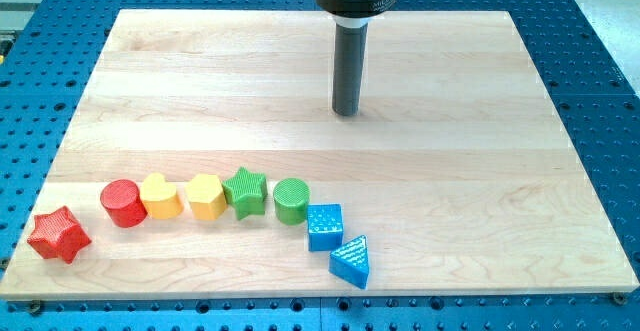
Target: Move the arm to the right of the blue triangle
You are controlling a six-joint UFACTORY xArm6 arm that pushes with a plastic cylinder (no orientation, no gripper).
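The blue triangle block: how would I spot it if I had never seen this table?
Look along the wooden board toward its bottom edge, where coloured blocks form a curved row. The blue triangle block ends that row at the view's right, just below the blue square block; it alone is wedge-shaped.

A pale wooden board [430,171] is laid on a blue perforated table [600,61]. Eight blocks are set in a curved row along the board's lower part, placed here relative to the green cylinder [291,200]. Just to its left a green star [245,191] is found, then a yellow hexagon [206,196], a yellow heart [160,196] and a red cylinder [123,203], each touching or nearly touching the next. Farther left and lower, a red star [59,234] is set apart. Just below and right of the green cylinder a blue cube [324,226] is seen, and below that a blue triangle [351,261].
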